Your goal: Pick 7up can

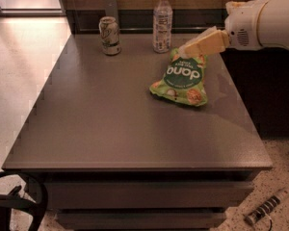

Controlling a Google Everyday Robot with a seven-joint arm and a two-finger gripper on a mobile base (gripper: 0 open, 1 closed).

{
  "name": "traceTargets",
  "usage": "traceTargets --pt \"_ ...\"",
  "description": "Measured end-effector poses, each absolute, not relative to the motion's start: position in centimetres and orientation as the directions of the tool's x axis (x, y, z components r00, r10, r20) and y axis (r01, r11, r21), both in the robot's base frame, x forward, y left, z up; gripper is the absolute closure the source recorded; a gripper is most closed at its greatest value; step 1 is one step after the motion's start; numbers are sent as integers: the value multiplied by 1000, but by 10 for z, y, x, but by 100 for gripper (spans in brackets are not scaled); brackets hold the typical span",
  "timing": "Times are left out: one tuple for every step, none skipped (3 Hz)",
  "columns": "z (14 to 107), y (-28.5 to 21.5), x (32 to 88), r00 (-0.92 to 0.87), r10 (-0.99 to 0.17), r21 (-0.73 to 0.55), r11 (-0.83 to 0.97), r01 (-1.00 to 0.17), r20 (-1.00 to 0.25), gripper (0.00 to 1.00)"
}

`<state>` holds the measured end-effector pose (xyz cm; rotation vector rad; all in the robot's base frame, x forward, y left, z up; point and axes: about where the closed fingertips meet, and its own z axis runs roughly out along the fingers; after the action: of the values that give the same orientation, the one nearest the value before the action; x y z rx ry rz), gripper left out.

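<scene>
Small pale silvery-green metal 7up can [109,35] upright near the far left edge of the dark grey table [111,129], clear plastic bottle with white cap [162,22] to the can's right, flat green snack bag [181,78] further right and nearer, tan gripper [187,49] over the bag's far end, well apart from the can, whether apart or together cannot be told.

Desk [111,129]: dark grey-brown flat top with drawer fronts under the front edge. On it: a 7up can [109,35], upright at the far left of the view; a clear plastic bottle [162,21] with a white cap, upright at far centre, apart from the can; a green snack bag [181,78], lying flat just in front of the bottle. The claw [185,51] is at the bag's far end; contact unclear.
</scene>
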<state>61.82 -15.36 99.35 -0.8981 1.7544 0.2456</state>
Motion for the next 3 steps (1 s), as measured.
traceTargets --pt "986 -134 630 -112 -440 -240 666 -706 -891 0" --pt "960 -95 649 -115 -404 -184 628 -756 -907 0" --pt "942 -67 665 -107 -346 -142 621 -771 -932 0"
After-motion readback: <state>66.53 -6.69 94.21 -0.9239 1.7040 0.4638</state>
